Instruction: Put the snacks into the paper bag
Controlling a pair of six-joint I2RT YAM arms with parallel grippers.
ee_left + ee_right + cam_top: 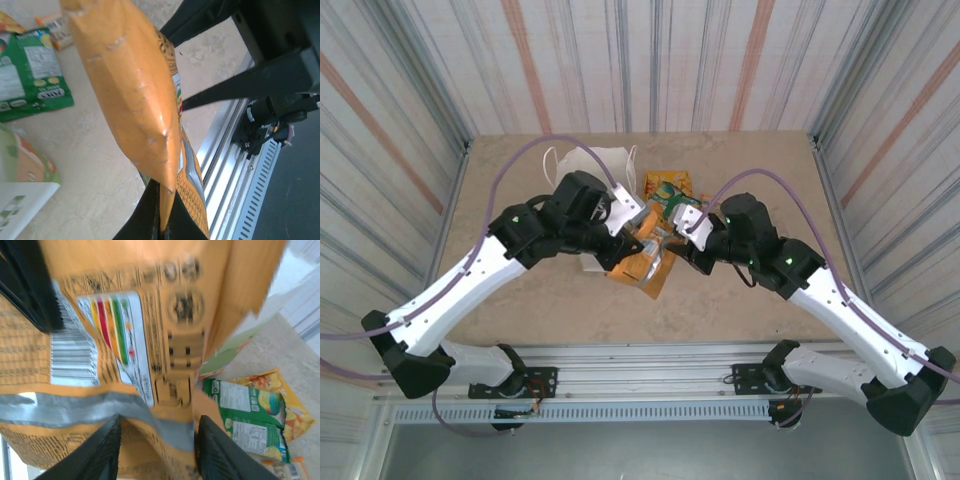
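The left gripper (161,212) is pressed together on the end seam of a glossy orange foil packet (132,95), which is held clear of the table and seen nearly edge-on in the left wrist view, its creased body bulging beyond the pinch. The right gripper (160,425) is spread, its two dark fingers standing either side of the same packet's lower edge. Whether its pads touch the foil cannot be told. The packet is therefore judged to be carried by the left arm alone. The meeting of both grippers over mid-table is read as a handover, made so that the packet goes to the arm nearer the bag.

On the packet's back a barcode, a panel of red, yellow and green bars and a few round symbols are shown. The small print is too blurred to be read.

Further out, a flat green snack packet (245,412) and a crinkled yellow snack packet (292,415) are seen lying on the beige stone-patterned table (540,300), so most of the task is judged undone. The upright white paper carrier bag (605,160) with thin handles is found towards the far side, just behind the left arm. A white corner printed with pale green squares, probably of this bag, is caught at the lower left of the left wrist view. No lettering can be made out on it.
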